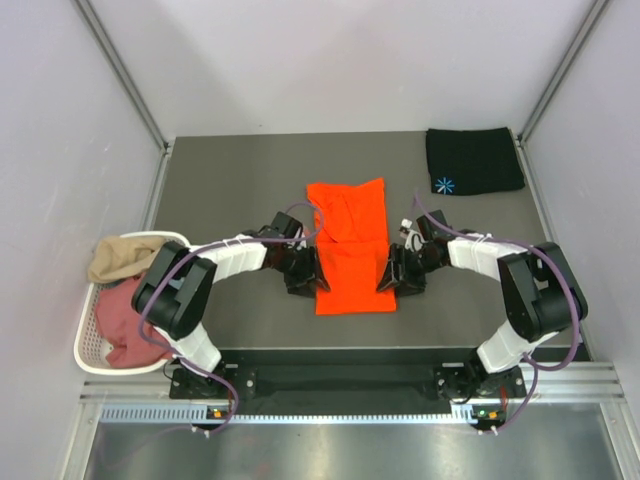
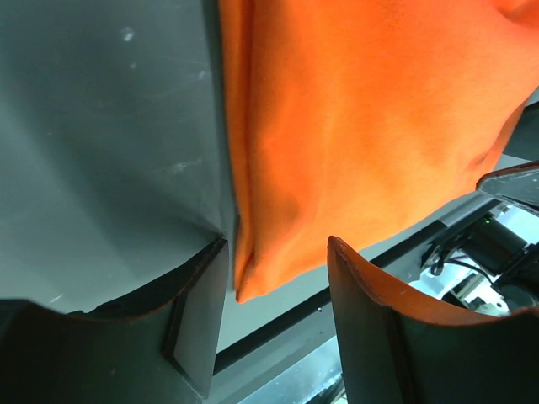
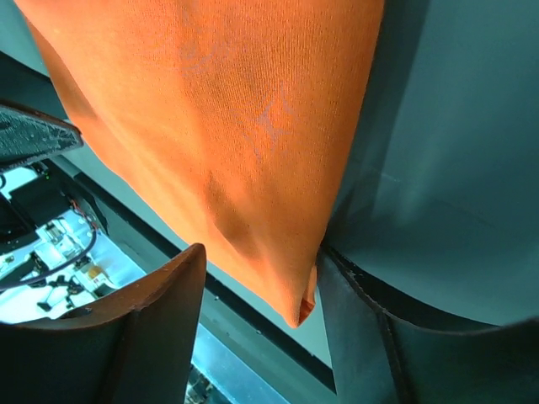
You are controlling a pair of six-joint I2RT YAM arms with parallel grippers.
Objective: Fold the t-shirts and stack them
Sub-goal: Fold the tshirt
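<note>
An orange t-shirt [image 1: 350, 245] lies flat on the grey table [image 1: 230, 190]
The left gripper [image 1: 316, 274] and right gripper [image 1: 386, 272] each stand with jaws apart astride one of its near corners. Beyond it to the right lies a folded black t-shirt [image 1: 478, 158] bearing a light-blue starburst mark [image 1: 444, 184].

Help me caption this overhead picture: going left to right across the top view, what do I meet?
white basket → left hand → orange t-shirt → right hand → black t-shirt
</note>
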